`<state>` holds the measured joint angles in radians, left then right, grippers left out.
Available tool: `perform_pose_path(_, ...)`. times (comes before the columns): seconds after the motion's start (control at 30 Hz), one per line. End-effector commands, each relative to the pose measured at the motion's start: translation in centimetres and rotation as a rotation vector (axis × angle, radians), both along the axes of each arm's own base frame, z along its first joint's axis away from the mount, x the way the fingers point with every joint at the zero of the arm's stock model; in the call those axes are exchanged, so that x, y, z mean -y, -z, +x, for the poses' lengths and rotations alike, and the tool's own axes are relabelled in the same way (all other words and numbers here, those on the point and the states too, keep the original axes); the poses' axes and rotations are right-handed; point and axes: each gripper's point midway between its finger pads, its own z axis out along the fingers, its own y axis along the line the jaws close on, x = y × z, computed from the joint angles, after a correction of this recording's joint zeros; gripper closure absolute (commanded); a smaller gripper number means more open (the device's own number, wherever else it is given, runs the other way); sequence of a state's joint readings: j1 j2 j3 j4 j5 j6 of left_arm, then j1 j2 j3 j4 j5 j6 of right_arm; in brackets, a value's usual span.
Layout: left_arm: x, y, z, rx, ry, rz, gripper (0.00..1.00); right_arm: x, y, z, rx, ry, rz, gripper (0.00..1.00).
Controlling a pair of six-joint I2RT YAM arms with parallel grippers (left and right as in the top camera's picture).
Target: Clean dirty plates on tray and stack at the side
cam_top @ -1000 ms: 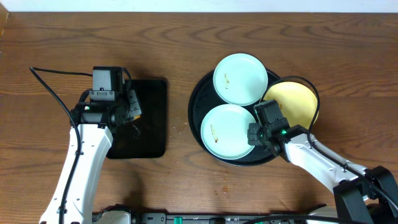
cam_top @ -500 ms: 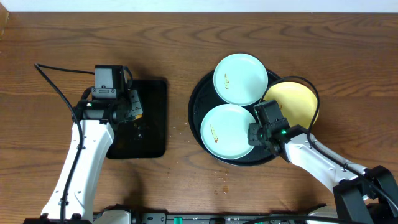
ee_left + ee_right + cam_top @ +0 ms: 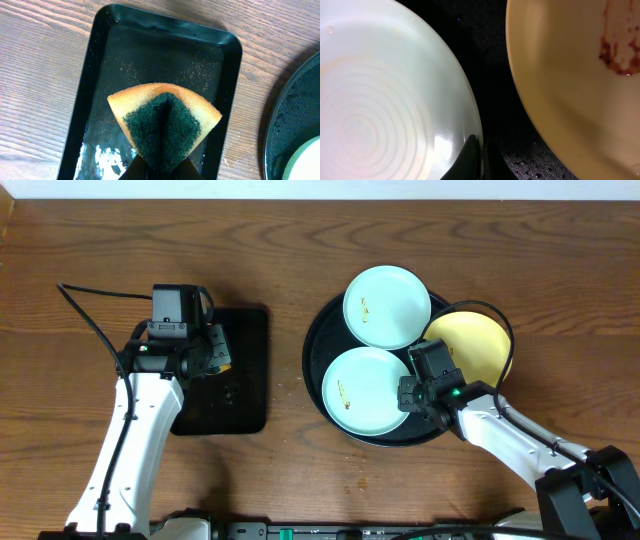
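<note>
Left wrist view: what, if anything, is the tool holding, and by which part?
The left tool pinches a folded yellow-and-green sponge by its lower, pointed end.

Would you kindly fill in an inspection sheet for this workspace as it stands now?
Surface: brown wooden table, dry as far as I can see.
Job's things: round black tray holds the far pale blue plate and the near pale blue plate, both speckled; the pale yellow plate, smeared red, overhangs its right rim.
Clutter: rectangular black tray, wet.
Grippers: left gripper shut on a folded sponge above the rectangular tray; right gripper shut at the near plate's rim.
Cables: black cable trailing left.
Surroundings: white strip beyond the table.
</note>
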<state>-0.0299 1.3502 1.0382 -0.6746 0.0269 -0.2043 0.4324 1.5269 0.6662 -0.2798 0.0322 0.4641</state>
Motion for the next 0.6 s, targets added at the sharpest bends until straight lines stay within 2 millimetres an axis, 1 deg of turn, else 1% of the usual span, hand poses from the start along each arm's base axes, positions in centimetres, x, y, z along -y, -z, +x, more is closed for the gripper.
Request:
perform_pose_path(0.0, -0.1, 0.4, -0.2, -0.009, 0.010, 0.014, 0.92, 0.4, 0.3, -0.2, -0.004, 0.004, -0.019, 0.99)
perform_pose_path(0.13, 0.0, -0.1, -0.4, -0.021, 0.015, 0.010, 0.93, 0.3, 0.3, -0.2, -0.004, 0.004, -0.019, 0.99)
perform_pose_path(0.27, 2.7, -1.7, -0.1, -0.004, 0.124, -0.071, 0.92, 0.3, 0.3, -0.2, -0.004, 0.004, -0.018, 0.99)
perform_pose_path(0.33, 3.9, -2.1, -0.1, -0.001, 0.161, -0.081, 0.93, 0.3, 0.3, -0.2, -0.004, 0.004, -0.019, 0.99)
perform_pose_path(0.4, 5.1, -1.9, -0.4, -0.009, 0.199, -0.079, 0.92, 0.3, 0.3, -0.2, -0.004, 0.004, -0.019, 0.99)
perform_pose_path(0.43, 6.4, -1.6, -0.5, -0.021, 0.237, -0.078, 0.92, 0.4, 0.3, -0.2, -0.004, 0.004, -0.019, 0.99)
perform_pose_path(0.57, 9.7, 0.1, -0.4, -0.055, 0.341, -0.069, 0.93, 0.4, 0.3, -0.2, -0.004, 0.004, -0.019, 0.99)
